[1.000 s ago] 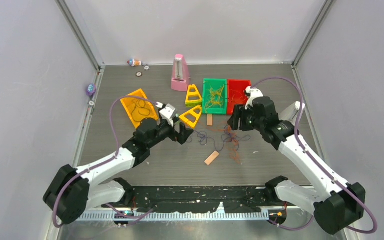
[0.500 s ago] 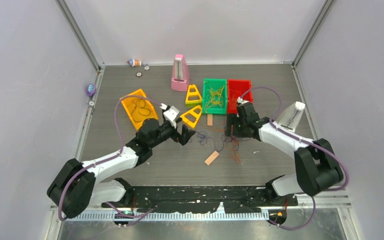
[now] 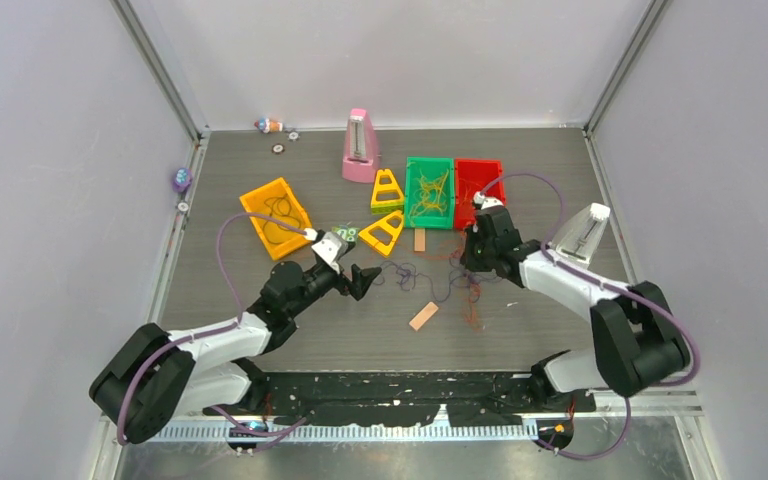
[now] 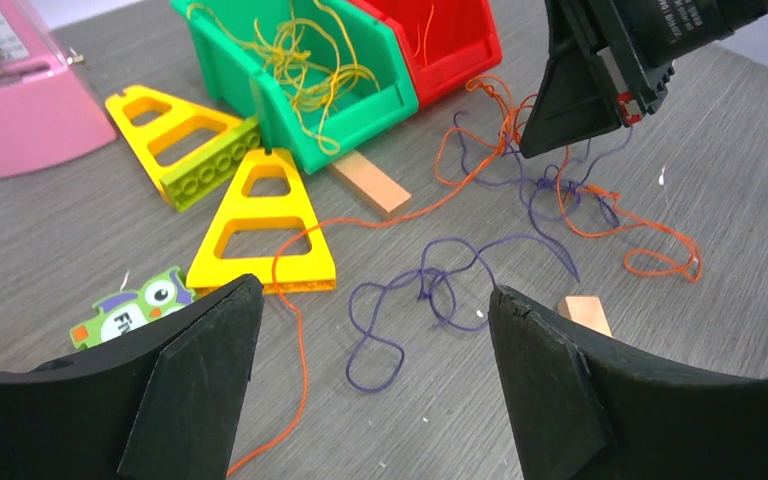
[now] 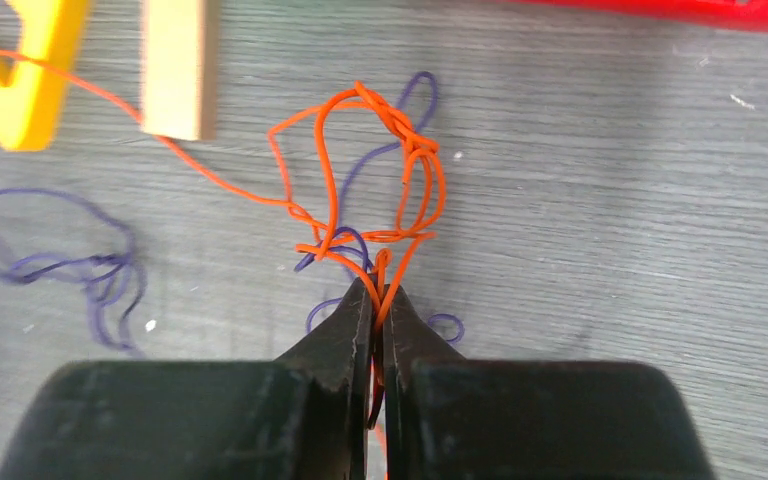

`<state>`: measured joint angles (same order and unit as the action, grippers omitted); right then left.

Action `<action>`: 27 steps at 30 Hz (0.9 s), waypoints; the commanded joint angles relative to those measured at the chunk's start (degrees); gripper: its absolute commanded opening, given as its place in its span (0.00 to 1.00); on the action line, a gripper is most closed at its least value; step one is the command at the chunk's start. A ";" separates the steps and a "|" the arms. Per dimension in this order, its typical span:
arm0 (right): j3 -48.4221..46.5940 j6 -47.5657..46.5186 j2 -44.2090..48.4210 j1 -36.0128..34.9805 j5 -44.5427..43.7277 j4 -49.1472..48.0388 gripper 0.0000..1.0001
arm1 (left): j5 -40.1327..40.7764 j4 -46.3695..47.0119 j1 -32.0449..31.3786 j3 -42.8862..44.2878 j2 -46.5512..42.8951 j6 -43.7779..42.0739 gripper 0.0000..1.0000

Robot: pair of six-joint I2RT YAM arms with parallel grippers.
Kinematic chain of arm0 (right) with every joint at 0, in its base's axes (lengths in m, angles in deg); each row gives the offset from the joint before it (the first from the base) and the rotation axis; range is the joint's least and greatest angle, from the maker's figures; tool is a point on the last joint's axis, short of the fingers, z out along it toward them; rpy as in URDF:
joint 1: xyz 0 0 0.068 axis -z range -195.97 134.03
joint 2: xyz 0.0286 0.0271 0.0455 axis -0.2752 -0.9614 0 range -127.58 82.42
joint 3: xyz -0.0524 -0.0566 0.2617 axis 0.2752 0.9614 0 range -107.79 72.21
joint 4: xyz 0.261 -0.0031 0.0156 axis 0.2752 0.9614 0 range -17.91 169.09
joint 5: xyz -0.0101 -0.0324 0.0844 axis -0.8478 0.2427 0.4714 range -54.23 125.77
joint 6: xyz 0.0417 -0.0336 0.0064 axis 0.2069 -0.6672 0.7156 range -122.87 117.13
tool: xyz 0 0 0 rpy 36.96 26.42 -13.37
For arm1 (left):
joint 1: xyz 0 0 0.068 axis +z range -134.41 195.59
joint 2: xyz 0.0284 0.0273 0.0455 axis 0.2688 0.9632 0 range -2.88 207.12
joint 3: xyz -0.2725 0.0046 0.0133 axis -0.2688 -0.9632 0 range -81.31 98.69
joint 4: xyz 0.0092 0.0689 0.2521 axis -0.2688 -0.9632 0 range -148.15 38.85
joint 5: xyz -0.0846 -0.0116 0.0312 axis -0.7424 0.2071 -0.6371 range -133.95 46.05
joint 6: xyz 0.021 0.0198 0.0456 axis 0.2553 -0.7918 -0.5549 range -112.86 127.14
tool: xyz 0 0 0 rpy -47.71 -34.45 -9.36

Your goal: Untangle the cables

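The cables [image 3: 448, 276] lie as a loose tangle of orange and purple cords on the table's middle. My right gripper [image 5: 375, 290] is down at the right end of the tangle, shut on strands of the orange cable [image 5: 330, 170]; purple loops [image 5: 90, 270] lie beside and under it. From there the orange cable [image 4: 295, 330] runs left past a yellow triangle. My left gripper [image 4: 375, 292] hovers open just left of the tangle, with a purple cable [image 4: 430, 285] on the table ahead of its fingers and nothing between them. In the top view the left gripper [image 3: 360, 280] and right gripper [image 3: 472, 262] flank the tangle.
Behind the tangle stand a green bin [image 3: 409, 190] holding yellow cords, a red bin [image 3: 500, 185] and two yellow triangles [image 3: 387, 190]. An orange bin [image 3: 250, 205] sits at the left, a pink metronome [image 3: 360, 147] at the back. Wooden blocks [image 3: 423, 316] and an owl piece [image 3: 345, 233] lie nearby.
My right gripper came down onto the tangle and shut on the orange cable. My left gripper drew back a little toward the near left and stayed open.
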<state>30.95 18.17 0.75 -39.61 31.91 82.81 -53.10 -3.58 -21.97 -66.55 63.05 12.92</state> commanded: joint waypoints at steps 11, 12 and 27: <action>0.74 -6.64 22.53 -1.22 14.00 -4.27 0.05 | -0.95 8.94 -0.24 1.20 -1.28 -2.22 0.84; 0.21 -6.78 24.19 -1.23 14.44 -3.79 0.05 | -1.45 8.32 -0.24 1.70 -1.45 -2.85 0.84; -8.63 -7.55 29.11 -1.17 22.38 2.66 0.06 | -16.99 0.60 -0.30 16.70 7.79 -10.35 0.61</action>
<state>26.32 11.59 28.69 -40.62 51.08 84.62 -63.28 -3.06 -21.97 -54.81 67.02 5.34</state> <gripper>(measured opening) 0.087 0.613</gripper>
